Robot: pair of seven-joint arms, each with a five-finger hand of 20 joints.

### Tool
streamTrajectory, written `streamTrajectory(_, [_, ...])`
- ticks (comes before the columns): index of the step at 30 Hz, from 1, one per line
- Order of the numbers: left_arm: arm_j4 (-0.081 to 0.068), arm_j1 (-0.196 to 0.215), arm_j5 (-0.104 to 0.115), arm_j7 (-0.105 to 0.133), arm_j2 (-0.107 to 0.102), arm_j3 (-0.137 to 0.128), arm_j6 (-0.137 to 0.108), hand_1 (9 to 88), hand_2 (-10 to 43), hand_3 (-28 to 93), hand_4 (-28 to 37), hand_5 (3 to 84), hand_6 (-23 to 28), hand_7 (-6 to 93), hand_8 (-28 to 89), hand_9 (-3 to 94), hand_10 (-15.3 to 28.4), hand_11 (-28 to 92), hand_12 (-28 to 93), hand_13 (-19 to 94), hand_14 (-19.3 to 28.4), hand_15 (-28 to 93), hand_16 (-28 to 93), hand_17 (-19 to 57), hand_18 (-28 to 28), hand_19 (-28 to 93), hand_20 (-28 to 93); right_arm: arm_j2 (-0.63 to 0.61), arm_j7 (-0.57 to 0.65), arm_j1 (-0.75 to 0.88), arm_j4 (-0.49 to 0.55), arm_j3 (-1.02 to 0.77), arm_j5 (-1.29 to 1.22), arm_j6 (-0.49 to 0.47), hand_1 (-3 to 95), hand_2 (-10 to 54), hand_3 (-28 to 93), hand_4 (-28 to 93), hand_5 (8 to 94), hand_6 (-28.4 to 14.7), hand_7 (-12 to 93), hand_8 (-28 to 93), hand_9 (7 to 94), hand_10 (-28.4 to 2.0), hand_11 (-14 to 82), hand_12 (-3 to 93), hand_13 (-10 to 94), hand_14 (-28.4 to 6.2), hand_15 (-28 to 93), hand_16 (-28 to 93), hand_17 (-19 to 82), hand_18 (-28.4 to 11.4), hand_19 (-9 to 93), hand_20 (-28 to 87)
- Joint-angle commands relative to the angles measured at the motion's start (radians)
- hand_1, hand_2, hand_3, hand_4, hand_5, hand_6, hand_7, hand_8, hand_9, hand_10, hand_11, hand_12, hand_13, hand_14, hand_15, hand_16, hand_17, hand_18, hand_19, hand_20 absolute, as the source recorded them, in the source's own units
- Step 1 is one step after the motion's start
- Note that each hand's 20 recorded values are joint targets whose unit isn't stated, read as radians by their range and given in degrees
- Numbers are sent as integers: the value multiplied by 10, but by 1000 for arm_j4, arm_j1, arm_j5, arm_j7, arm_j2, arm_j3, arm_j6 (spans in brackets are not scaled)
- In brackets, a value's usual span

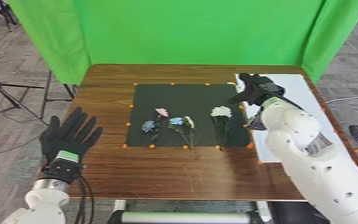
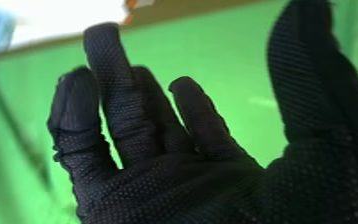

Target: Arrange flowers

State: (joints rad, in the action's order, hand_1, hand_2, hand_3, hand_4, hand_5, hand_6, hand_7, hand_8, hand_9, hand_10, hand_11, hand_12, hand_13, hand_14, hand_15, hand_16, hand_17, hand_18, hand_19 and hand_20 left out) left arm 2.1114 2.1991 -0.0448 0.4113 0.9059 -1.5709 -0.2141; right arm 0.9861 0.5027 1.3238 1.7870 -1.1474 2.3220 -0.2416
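Flowers (image 1: 176,121) lie on the black mat (image 1: 175,95) on the table (image 1: 158,172): the white one (image 1: 221,111) near three o'clock of its centre, the pink one (image 1: 161,112) near nine. The right robot hand (image 1: 258,89), at two o'clock over the white board (image 1: 286,82), is wide and empty; the left robot hand (image 1: 66,134), near nine, is spread wide too.

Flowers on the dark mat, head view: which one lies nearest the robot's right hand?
The large white flower, rightmost of the group. The pink flower and all the others lie farther left, farther from the right hand.
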Motion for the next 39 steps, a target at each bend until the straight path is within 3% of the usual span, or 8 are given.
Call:
streamTrajectory(1, [1,4,1,6,-19,11,29,267,60,719,-283,336,69,163,-93,243,110,169,119,174,124,295,-53,-68,138,330,114,-37,76,-90,-131,-22,67,39,375,-95,750,-283,303,-107,85,-96,309,-197,93,112,300,-181,359,97,234,-235,744,343])
streamTrajectory(8, [-2,-9,-18,-11,-25,26,23,257,72,719,-283,352,70,161,-93,273,112,172,116,192,128,300,-54,-68,139,330,115,-19,68,-157,-288,27,43,-18,397,-95,782,-283,300,-98,101,-106,293,-184,102,88,250,-170,336,61,214,-225,720,302])
streamTrajectory(14, [6,-3,12,-14,-15,42,-12,254,77,722,-283,361,70,162,-93,281,114,174,115,200,128,306,-56,-67,139,330,116,22,36,-120,-365,15,24,-92,430,-95,763,-283,242,-81,130,-121,235,-160,124,65,236,-160,337,48,208,-220,721,285])
streamTrajectory(16, [15,-5,13,-9,-20,48,-51,254,76,727,-283,358,70,162,-93,267,109,170,114,200,128,306,-57,-68,139,333,118,33,6,-115,-374,-7,22,-198,434,-95,764,-283,240,-77,137,-126,228,-156,130,58,234,-158,339,47,206,-218,721,283])
streamTrajectory(20, [10,-26,26,10,-29,66,-49,271,64,727,-283,343,70,170,-96,233,102,175,115,188,123,309,-57,-71,141,345,124,21,-25,-114,-371,-14,-12,-253,432,-94,782,-282,299,-66,161,-140,243,-156,137,46,251,-150,339,45,210,-219,727,287])
streamTrajectory(25, [17,-15,38,35,-32,70,-41,273,64,727,-283,342,71,175,-98,226,102,177,114,183,123,313,-58,-72,141,350,125,11,-61,-117,-360,21,24,-143,464,-79,791,-283,406,-43,193,-154,400,-132,143,75,374,-126,366,69,248,-222,778,318])
streamTrajectory(35, [11,-17,26,5,-14,70,-23,268,70,729,-283,343,71,176,-101,228,101,182,111,178,124,316,-59,-72,141,352,125,-27,-25,-43,-262,27,7,121,545,-87,772,-283,609,-53,175,-143,629,-141,163,158,546,-98,382,214,309,-166,769,343])
streamTrajectory(39, [15,-7,32,19,-23,71,-21,266,70,730,-283,344,71,176,-100,229,102,182,110,178,124,317,-59,-72,141,352,124,-48,-45,-11,-190,31,95,263,569,-94,730,-283,684,-42,182,-58,723,-126,127,241,619,-81,350,328,341,-165,766,365])
